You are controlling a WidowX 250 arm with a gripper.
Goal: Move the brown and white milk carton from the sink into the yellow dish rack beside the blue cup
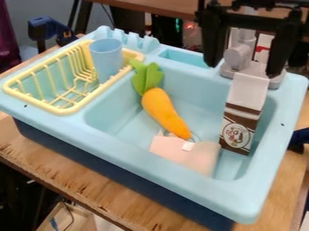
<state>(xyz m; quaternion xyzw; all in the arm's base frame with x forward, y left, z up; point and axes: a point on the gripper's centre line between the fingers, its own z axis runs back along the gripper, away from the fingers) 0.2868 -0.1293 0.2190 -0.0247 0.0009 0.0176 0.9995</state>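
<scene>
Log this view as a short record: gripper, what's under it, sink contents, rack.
gripper: fingers open, holding nothing
nearest below: carton, in the sink
also in sink: carrot, its tip at a pink item
rack: yellow rack, left of the basin in view, with a blue cup upright

Lettering: none legible. The brown-and-white carton (242, 115), inside the toy sink (114, 143) toward its right end, bears a round pale emblem (236, 136) with a small cartoon figure; any print on it is too small to read.
</scene>
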